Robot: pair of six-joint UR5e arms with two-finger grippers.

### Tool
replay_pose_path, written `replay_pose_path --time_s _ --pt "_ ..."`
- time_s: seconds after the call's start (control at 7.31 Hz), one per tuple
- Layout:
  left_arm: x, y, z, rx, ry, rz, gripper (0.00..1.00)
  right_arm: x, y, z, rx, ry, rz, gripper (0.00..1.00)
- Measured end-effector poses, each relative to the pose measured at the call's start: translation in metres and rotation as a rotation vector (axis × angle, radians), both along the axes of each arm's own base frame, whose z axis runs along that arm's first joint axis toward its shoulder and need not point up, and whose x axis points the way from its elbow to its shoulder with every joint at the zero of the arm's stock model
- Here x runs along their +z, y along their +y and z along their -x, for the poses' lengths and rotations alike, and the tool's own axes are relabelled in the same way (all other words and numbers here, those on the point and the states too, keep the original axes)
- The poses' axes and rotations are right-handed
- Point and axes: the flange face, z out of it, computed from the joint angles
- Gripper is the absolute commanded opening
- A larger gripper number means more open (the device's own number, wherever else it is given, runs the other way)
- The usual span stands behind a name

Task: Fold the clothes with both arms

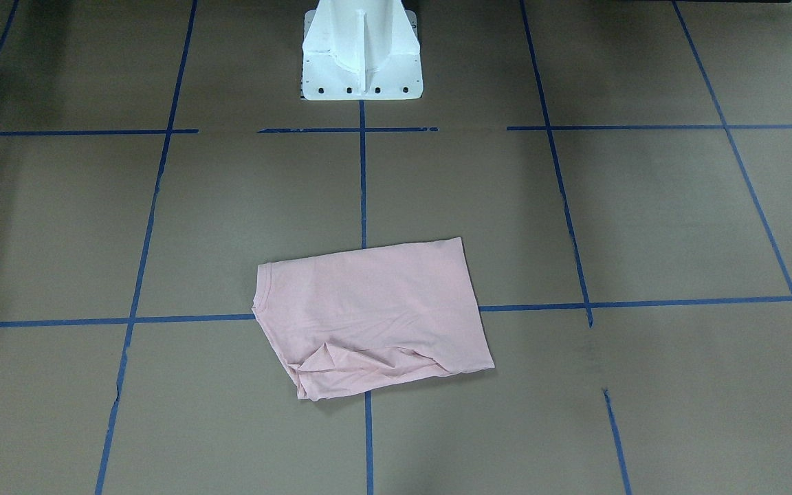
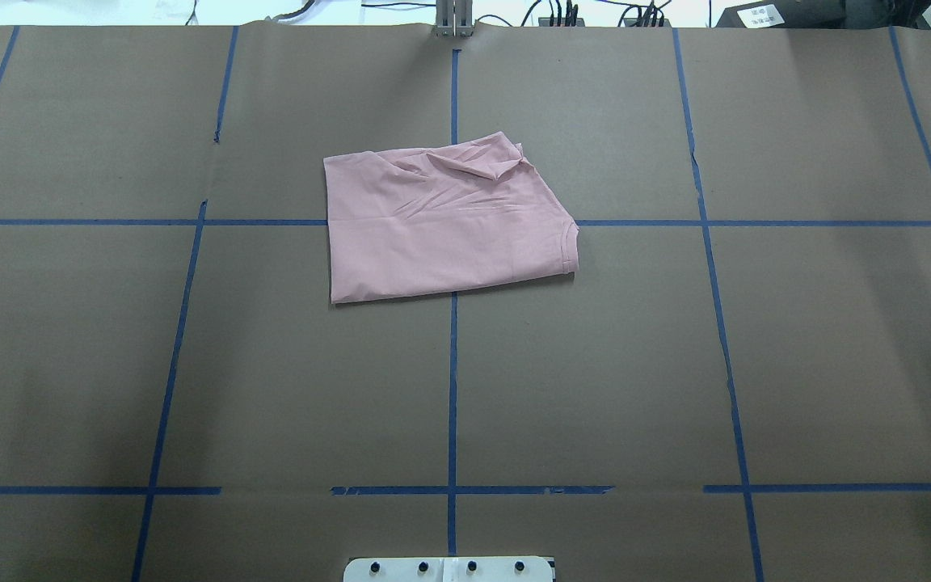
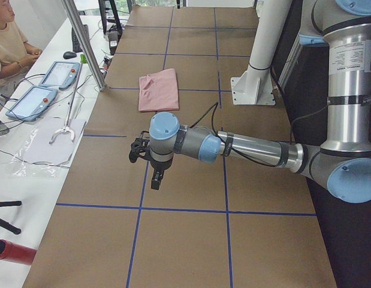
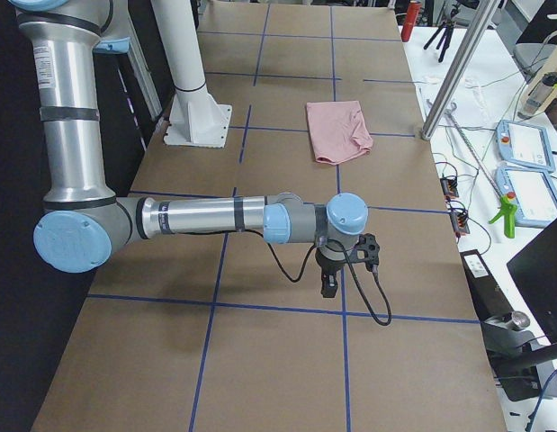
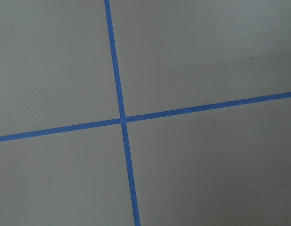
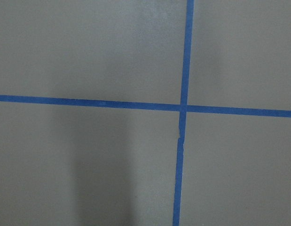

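The T-shirt (image 2: 441,226) lies plain pink side up as a rough folded rectangle on the far half of the surface (image 2: 595,364), across the centre tape line (image 2: 452,388) and well away from the white pedestal base (image 2: 449,569). Both arms are off to the ends of the surface, nowhere near it. The left gripper (image 3: 156,177) and right gripper (image 4: 329,284) hang pointing down over bare paper. They show only in the side views, and the wrist cameras see nothing but tape crossings, so you cannot tell whether either is released or clenched. Expect the cloth to handle as light, thin and limp. It has no stiffness to hold a shape and is not fragile, but its stacked layers are likely to slide over one another. If you pinch only the top layer, the fold will probably peel open, so bite through the whole stack. The best holds look like the two near corners: the left gripper on the sharp corner (image 2: 336,297), the right gripper on the one just below the ribbed curved edge (image 2: 572,242). Steer clear of the rumpled ridge (image 2: 473,162) along the far edge, where the loose folds would bunch in the jaws. Lift both corners evenly, or the limp cloth will sag and skew.
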Motion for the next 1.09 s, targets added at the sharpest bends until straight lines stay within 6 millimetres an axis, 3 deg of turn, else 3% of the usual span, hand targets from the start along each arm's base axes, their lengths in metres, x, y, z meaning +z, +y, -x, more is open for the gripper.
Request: replay_pose_path --time_s 0.82,1.09 --pt "-0.005 -0.004 -0.010 0.027 0.040 -0.006 1.00 -0.011 -0.008 0.011 -0.028 -0.002 -0.029 1.00" --pt "0.002 -0.012 -0.017 0.040 0.042 0.011 1.00 -0.013 -0.008 0.012 -0.026 -0.003 -0.030 1.00"
